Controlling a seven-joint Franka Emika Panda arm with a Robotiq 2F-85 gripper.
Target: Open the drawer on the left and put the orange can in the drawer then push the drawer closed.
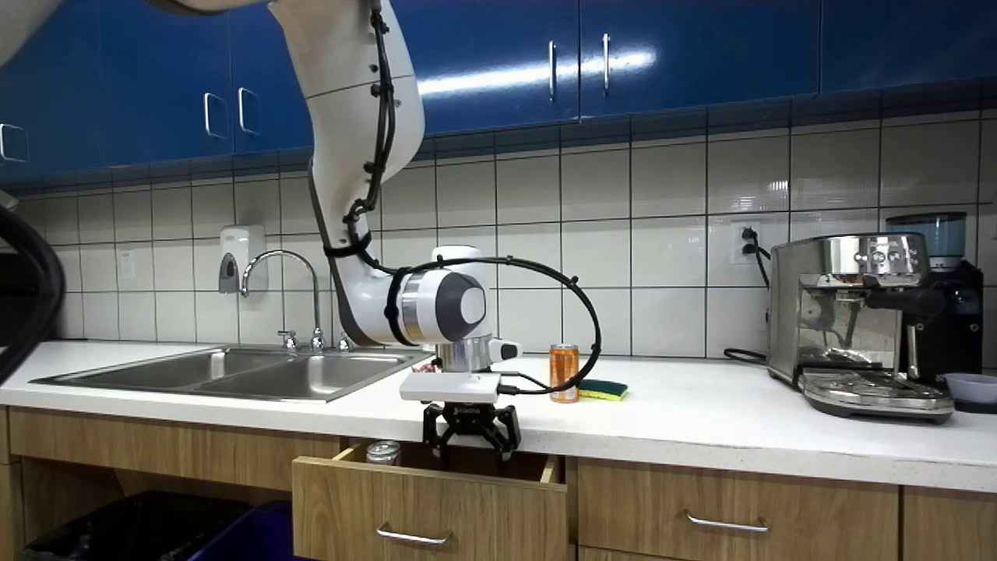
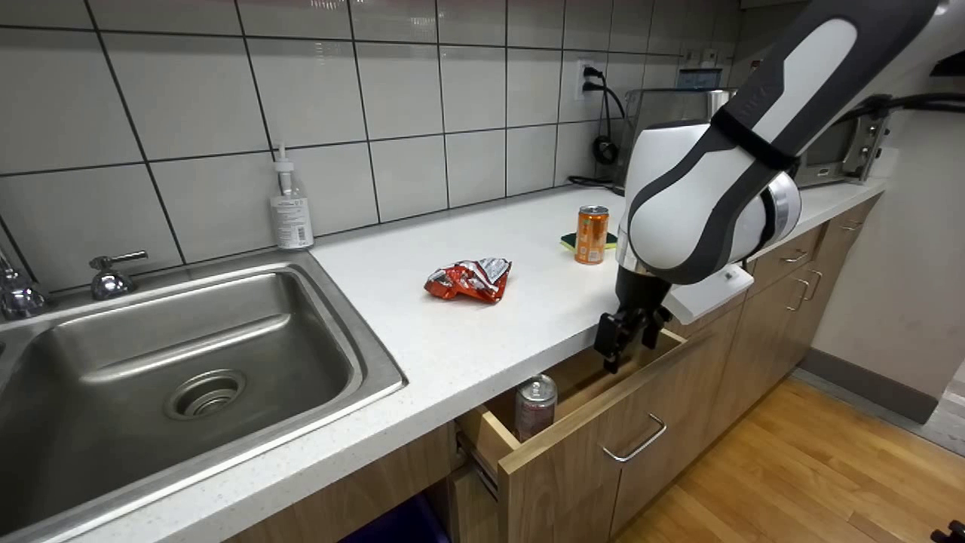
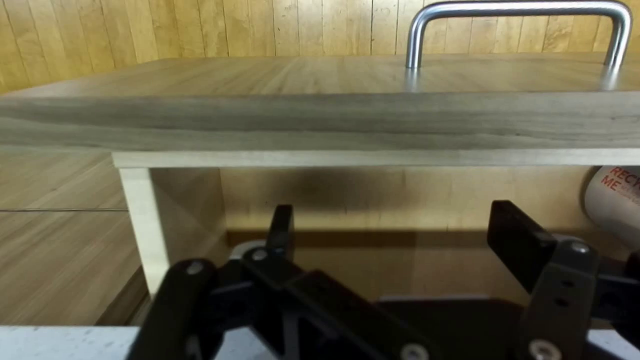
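The drawer (image 1: 428,510) stands pulled out, its silver bar handle (image 3: 520,7) facing outward. A silver-topped can (image 2: 536,411) sits inside near one end; part of it shows at the right edge of the wrist view. Upright on the counter is the orange can (image 2: 592,235), seen in both exterior views and outside the wrist view. My gripper (image 1: 473,460) points down over the drawer, behind its front panel, with its fingertips at about the opening. Its jaws are wide apart, and only the drawer's bare interior shows between the fingers (image 3: 283,225). The orange can is behind and above it on the counter.
A green-yellow sponge (image 1: 604,389) lies against the orange can's far side. On the counter there is also a crumpled red-silver wrapper (image 2: 471,280). The sink (image 2: 381,362) and a coffee machine (image 1: 849,312) flank this area. The counter edge (image 3: 65,345) borders the drawer opening.
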